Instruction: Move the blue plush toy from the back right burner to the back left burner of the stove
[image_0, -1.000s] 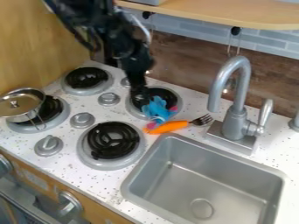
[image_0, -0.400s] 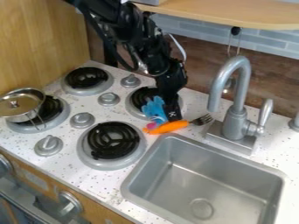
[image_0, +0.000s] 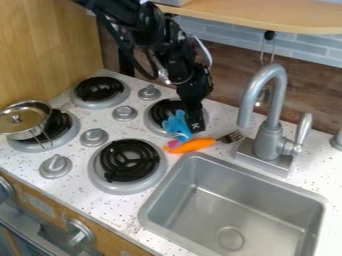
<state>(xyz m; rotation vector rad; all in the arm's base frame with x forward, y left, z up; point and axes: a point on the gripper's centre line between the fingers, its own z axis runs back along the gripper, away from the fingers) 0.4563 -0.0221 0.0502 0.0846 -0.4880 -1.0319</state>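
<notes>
While a blue toy (image_0: 176, 124) lies just left of the black gripper (image_0: 195, 127), I cannot tell if the latter is clenched.

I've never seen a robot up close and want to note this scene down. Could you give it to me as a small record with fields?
Arm: black, coming in from the top
Gripper: low over the counter, right beside the blue toy
Blue toy: soft-looking, with a pink part, by the burner nearest the gripper
Fork: orange handle, prongs toward the tap
Pot: metal, on the leftmost burner in view
Sink: metal, below the tap
</notes>
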